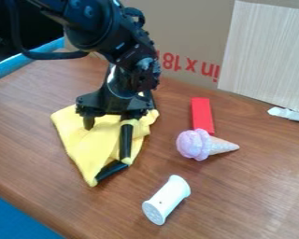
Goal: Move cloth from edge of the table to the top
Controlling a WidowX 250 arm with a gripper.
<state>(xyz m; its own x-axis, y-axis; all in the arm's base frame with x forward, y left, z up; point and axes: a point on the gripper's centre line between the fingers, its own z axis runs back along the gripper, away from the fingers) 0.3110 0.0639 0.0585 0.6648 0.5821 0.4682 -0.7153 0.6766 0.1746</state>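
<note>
In the camera view, the black arm (108,28) comes in from the upper left, and its gripper (108,123) hangs right over the yellow cloth (89,144). Whether the jaws are open, or closed on a fold, cannot be told. The cloth lies rumpled on the left part of the worktop (239,205), in from the front-left edge, with one corner pointing towards the near side. A black bar (125,141) lies against its right part, and another dark piece (111,171) shows by its lowest corner; what they belong to is unclear.

Towards the far edge, where a cardboard box (189,23) stands, are a red block (202,115) and a toy ice cream cone (199,144), close together. A white spool (166,200) lies nearer the front, apart from the cloth.

As for progress, the cloth appears to rest wholly on the worktop, with nothing seen hanging over the front-left edge. If "the top" means the area by the far edge, the cloth probably has some way to go; a firm hold, a carry inward and a release would then be left.
</note>
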